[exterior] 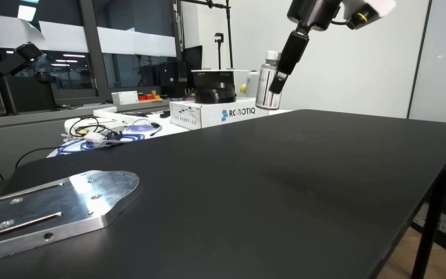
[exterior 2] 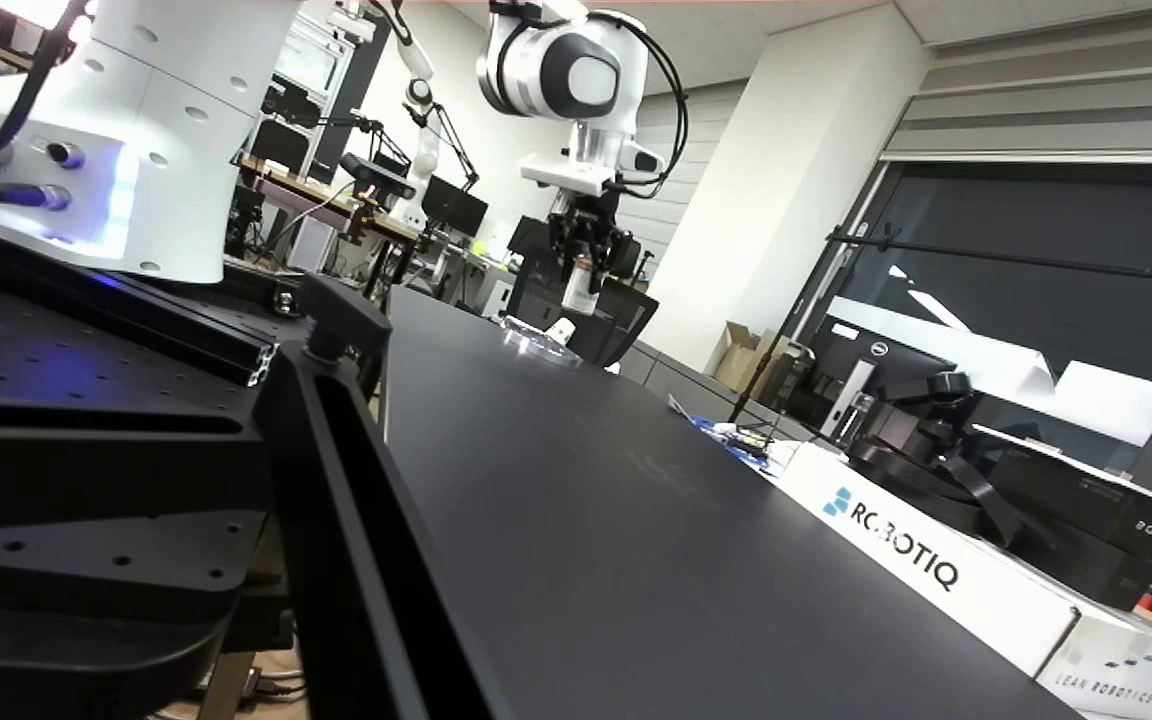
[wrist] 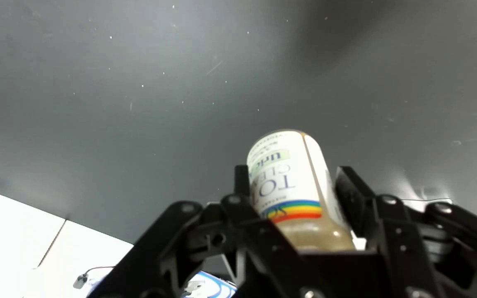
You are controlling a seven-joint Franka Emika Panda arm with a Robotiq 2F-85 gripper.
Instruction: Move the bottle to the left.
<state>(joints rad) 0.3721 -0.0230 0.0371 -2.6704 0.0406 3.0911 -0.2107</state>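
The bottle (exterior: 266,87) has a white cap and a pale labelled body. It is in the air above the black table, cap up and slightly tilted, in both exterior views; it also shows in an exterior view (exterior 2: 581,290). In the wrist view the bottle (wrist: 282,178) shows its label with a rainbow stripe, and its cap is hidden behind the gripper body. My gripper (wrist: 292,178) has its two fingers on either side of the bottle and is shut on it. In an exterior view a finger of the gripper (exterior: 280,79) covers part of the bottle's side.
The black table (exterior: 246,186) lies below. A shiny metal plate (exterior: 72,205) lies on it in an exterior view. A white Robotiq box (exterior: 223,114) stands along the table's edge, near cables (exterior: 103,133). The white robot base (exterior 2: 156,130) stands at the table's other edge.
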